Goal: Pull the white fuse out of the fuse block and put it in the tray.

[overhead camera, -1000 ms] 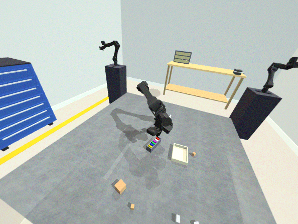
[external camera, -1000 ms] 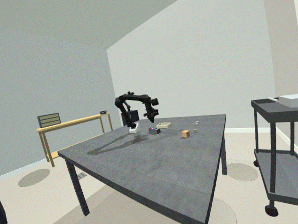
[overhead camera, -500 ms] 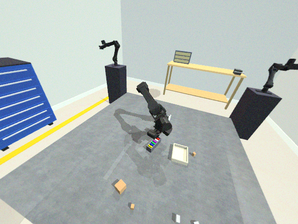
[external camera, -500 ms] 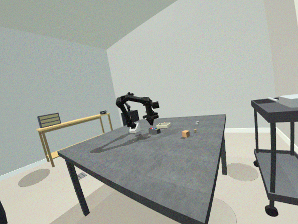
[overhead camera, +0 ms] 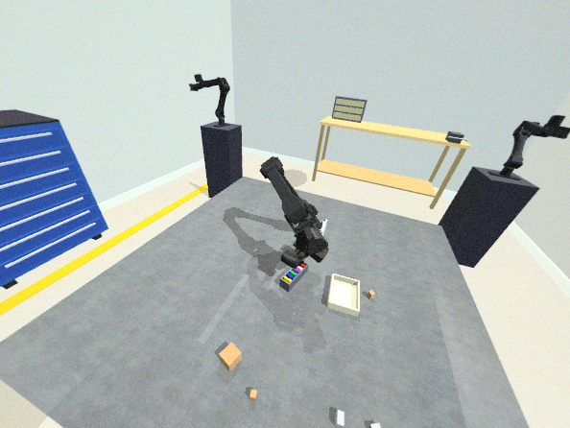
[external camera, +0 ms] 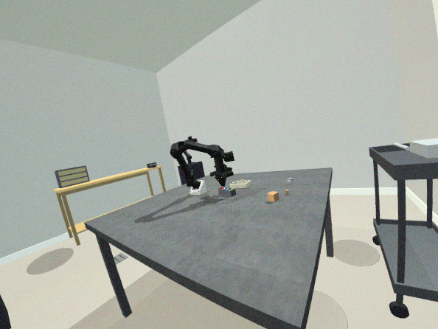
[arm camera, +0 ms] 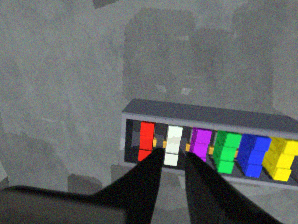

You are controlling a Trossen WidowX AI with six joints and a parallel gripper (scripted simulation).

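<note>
Fingers lined up over the white fuse, nothing lifted yet.
White fuse sits seated in the fuse block near the table's middle, between red and purple neighbours. The gripper hangs just above it, fingers narrowly spread either side, gripping nothing. Every step remains, I judge: closing, pulling straight up, carrying to the tray beside the block, releasing.

White fuse base (perhaps seated) behind fingertips.
</note>
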